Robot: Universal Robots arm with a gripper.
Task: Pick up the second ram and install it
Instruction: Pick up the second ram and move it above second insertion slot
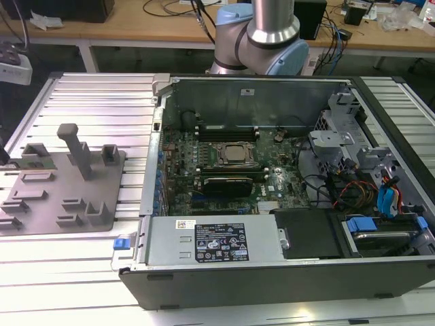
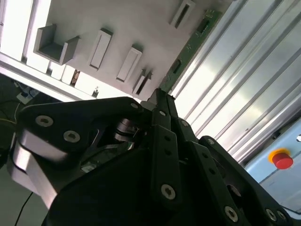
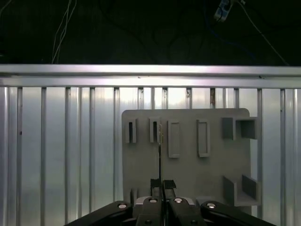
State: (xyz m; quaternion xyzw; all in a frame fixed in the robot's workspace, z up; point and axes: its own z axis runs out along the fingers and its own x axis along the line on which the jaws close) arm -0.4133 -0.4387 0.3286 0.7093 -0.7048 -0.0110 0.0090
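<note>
- Your gripper (image 3: pixel 160 182) stood over the grey fixture plate (image 3: pixel 188 175). Its jaws were drawn narrow and, as far as I could judge, pinched one end of the second ram (image 3: pixel 160 150), which showed edge-on there as a thin line between the tips.
- In the second wrist view the stick ran out from the tips as a long green strip with dark chips, above the plate's slotted blocks (image 2: pixel 129 63).
- In the exterior view it sat near the plate's far edge, at the exterior view's left, well apart from the open computer case (image 1: pixel 272 272).
- The step in hand looked like the pick-up. To do it well you needed the pads square on the flat faces and the board in line with the fingers — a thin, stiff stick held by one end twists easily.
- The plate was matte grey plastic, moulded into upright pockets and ribs. The table (image 3: pixel 56 155) was bright ribbed aluminium — hard and probably slick.
</note>
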